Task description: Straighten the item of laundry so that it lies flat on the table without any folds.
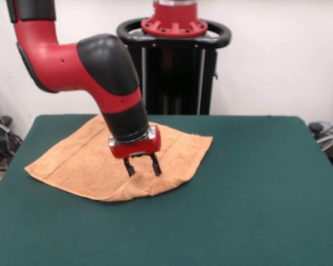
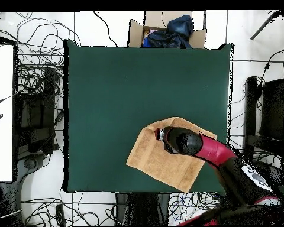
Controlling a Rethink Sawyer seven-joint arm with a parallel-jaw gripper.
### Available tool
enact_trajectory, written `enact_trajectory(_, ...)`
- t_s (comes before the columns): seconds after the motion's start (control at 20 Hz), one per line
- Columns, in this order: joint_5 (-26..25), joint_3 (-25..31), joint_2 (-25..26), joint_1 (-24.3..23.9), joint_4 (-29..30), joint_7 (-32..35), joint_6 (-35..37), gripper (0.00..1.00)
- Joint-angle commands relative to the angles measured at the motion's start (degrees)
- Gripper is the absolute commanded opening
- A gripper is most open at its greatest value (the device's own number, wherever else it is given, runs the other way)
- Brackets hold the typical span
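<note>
From the front, the surface [image 1: 255, 188] is a broad rectangle of dark green felt-like cloth that fills the lower part of the picture. On its left half lies the peach towel [image 1: 83, 163], spread out but skewed to the edges of the surface, one corner pointing left and another toward the pedestal. Its near edge is doubled over into a rolled hem, and a woven band runs along its right side. The red and black arm [image 1: 94, 66] bends in from the upper left and ends in the claw [image 1: 142, 166], which points down at the near right part of the towel with its two dark fingers [image 1: 129, 167] spread apart and nothing between them; the tips look to be at the cloth or just above it. Behind stands the black pedestal [image 1: 175, 72] with a red ring on top, before a plain white wall. Cables [image 1: 0, 138] bunch beside the left edge of the surface.

From overhead, the towel [image 2: 159, 159] lies in the lower right part of the surface [image 2: 109, 94], near the robot's side, turned like a diamond. The arm [image 2: 212, 151] reaches in from the lower right and covers part of the cloth. The claw [image 2: 161, 135] shows at the arm's end, over the upper part of the towel. Round about is a white tiled floor strewn with black cables [image 2: 41, 77]; an open cardboard box [image 2: 168, 34] holding dark blue fabric sits at the far edge, and a white tabletop [image 2: 1, 112] stands at the left.
</note>
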Motion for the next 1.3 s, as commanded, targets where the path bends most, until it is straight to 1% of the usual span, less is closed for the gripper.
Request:
enact_trajectory(0.05,3.0,5.9,3.0,0.2,1.9,9.7,-5.6,1.0)
enact_trajectory(0.2,3.0,6.3,3.0,0.1,2.0,9.9,-6.8,1.0)
enact_trajectory(0.6,0.6,8.2,2.5,-0.2,1.9,10.0,-15.5,1.0)
enact_trajectory(1.05,1.0,13.0,5.0,-3.6,3.6,12.3,-23.5,1.0)
enact_trajectory(1.3,0.9,13.7,6.9,-4.3,3.6,12.5,-25.5,1.0)
